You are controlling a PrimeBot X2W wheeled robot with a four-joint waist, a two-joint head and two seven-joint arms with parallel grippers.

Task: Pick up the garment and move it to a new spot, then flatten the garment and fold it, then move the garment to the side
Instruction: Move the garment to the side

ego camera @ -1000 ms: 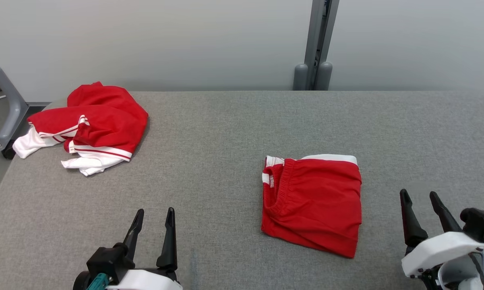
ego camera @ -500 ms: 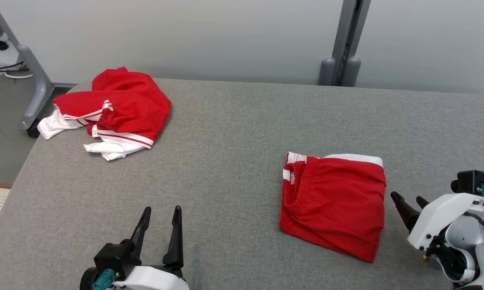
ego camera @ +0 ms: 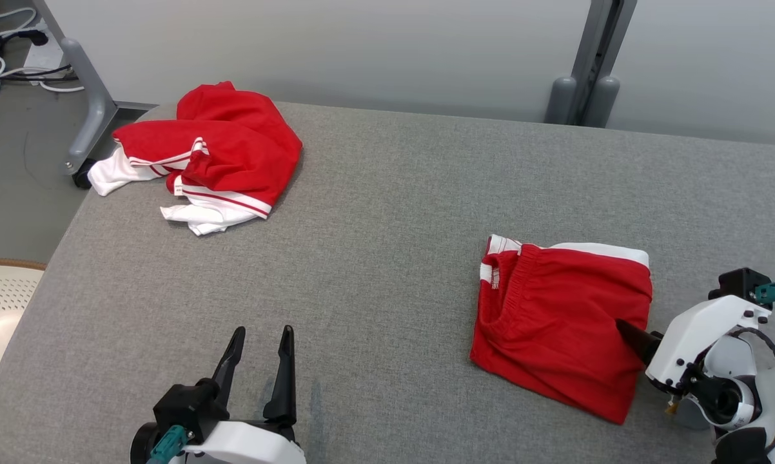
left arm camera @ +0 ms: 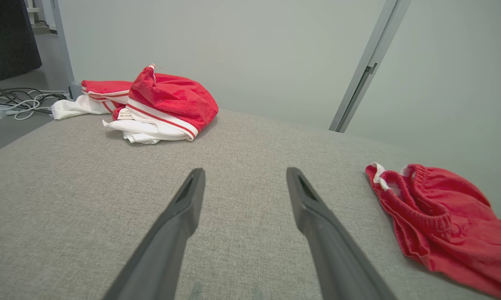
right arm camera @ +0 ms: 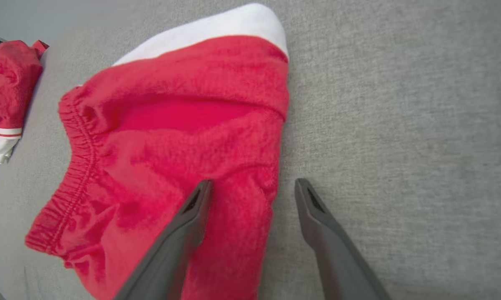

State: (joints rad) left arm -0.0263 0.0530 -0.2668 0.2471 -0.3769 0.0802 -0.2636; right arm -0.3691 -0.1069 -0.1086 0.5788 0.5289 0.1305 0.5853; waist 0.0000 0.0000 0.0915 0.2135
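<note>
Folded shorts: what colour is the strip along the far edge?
White strip, clearest in the right wrist view.

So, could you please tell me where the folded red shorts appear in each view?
Head view: the shorts lie at the lower right.
Left wrist view: the shorts lie at the right edge, lower half.
Right wrist view: the shorts spread across the centre and left.
Shared landmark: the crumpled red-and-white garment, upper left in each.

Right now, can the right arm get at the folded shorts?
Probably yes. The right gripper is open and straddles the right edge of the shorts, one finger over the fabric and the other over bare table. Nothing lies in between.
</note>
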